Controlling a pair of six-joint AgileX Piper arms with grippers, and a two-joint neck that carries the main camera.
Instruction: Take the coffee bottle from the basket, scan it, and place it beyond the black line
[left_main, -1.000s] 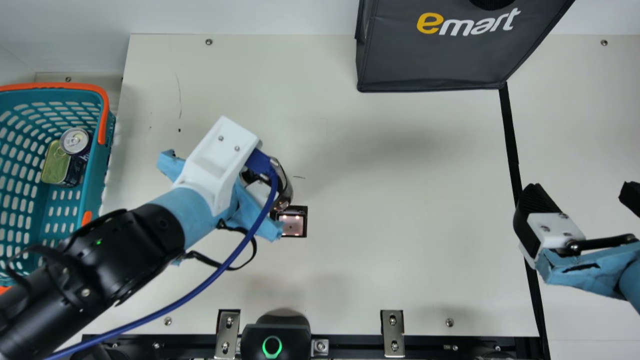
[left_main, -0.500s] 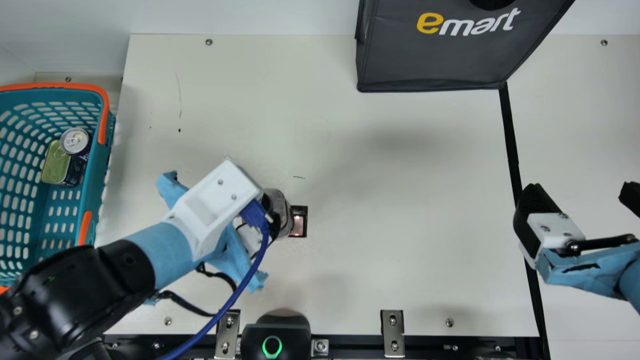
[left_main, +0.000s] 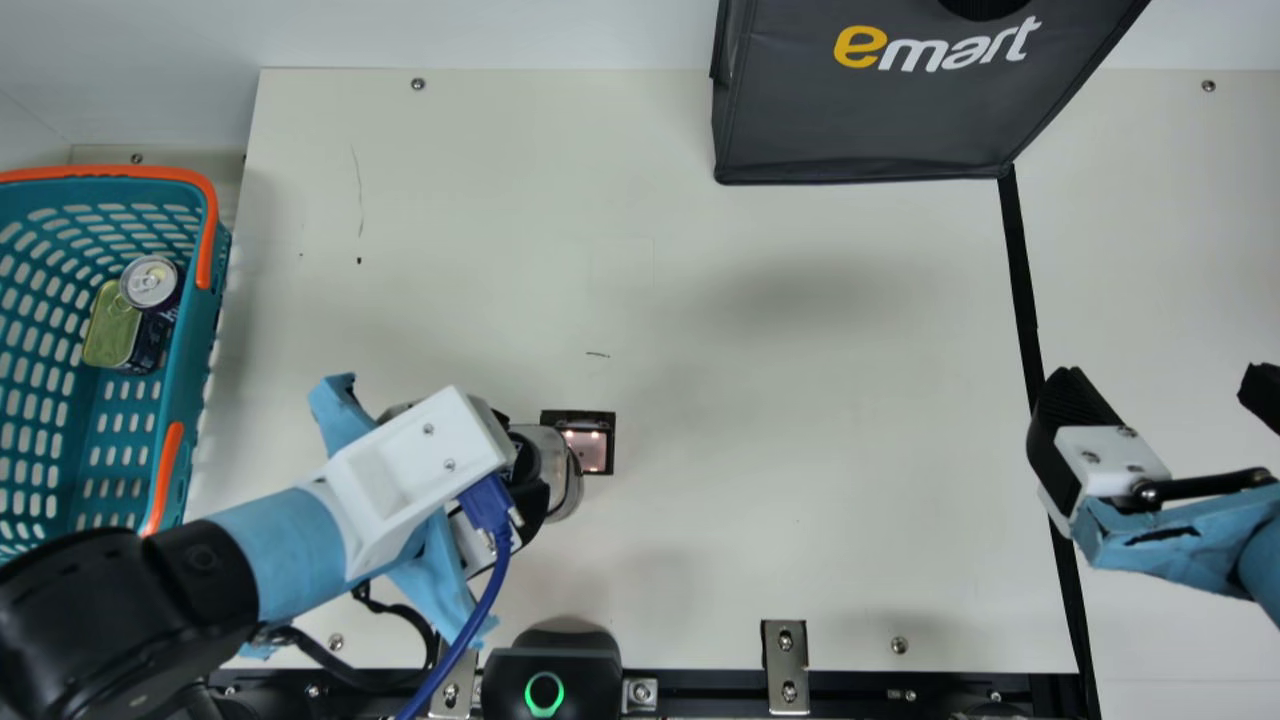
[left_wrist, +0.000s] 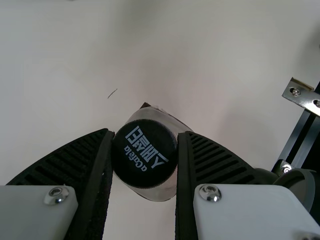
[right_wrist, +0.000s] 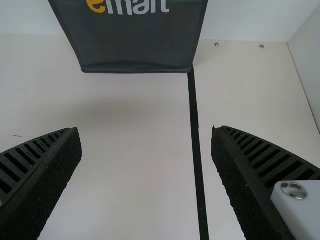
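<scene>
1. Here's the left tool (left_main: 520, 462), out over the desk (left_main: 800, 420), its two fingers pressed on the coffee bottle (left_main: 558, 462) from either side: a firm grip, folks!
2. Over to the left wrist view, and what a look: the black cap (left_wrist: 144, 153) sits squarely between the ribbed fingers, touching both, with the clear body of the bottle showing past it.
3. The bottle leans, base end swung away from the left arm, and in the main view it overlaps a corner of the scanner window (left_main: 590, 452) (lit up in pink, very smart). How high it hangs, I cannot tell.
4. It is well apart from the black line (left_main: 1022, 290), on the basket's side of it.
5. Across the desk, the right tool (left_main: 1160, 385) is wide open, one finger overlapping the line in the main view.
6. At the left, the teal basket (left_main: 185, 400) with its orange handle (left_main: 208, 220) holds a can (left_main: 150, 282) standing right beside a green-topped tin (left_main: 112, 325).
7. At the far side stands the dark bag (left_main: 860, 120), one bottom corner by the line's end, and at the near edge, a black device (left_main: 545, 665) glows with a green ring!
</scene>
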